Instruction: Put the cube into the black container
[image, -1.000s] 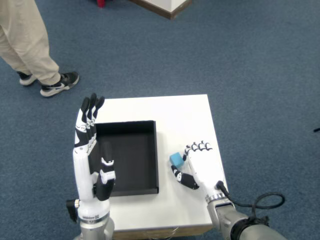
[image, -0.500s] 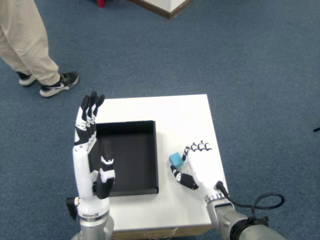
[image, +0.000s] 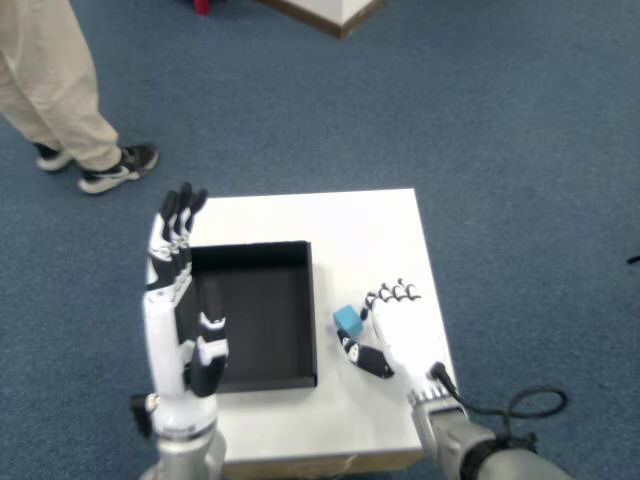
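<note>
Head view: a white square tabletop (image: 360, 225) stands on blue carpet (image: 500, 120). On its left half lies the black container (image: 255, 315), a shallow open tray with low walls. The small blue cube (image: 347, 320) sits on the tabletop just beside the container's right wall, at about 3 o'clock from the container's middle. The right hand (image: 392, 330) rests at 3 o'clock of the cube, its curled fingers (image: 392, 294) and black-tipped thumb (image: 362, 358) close against the cube; whether they actually pinch it I cannot tell. The left hand (image: 180, 300) stands upright over the container's left edge, fingers straight, pointing to 12 o'clock. At 10 o'clock of the tabletop, a person's legs (image: 50, 80) in beige trousers and dark shoes stand on the carpet.
</note>
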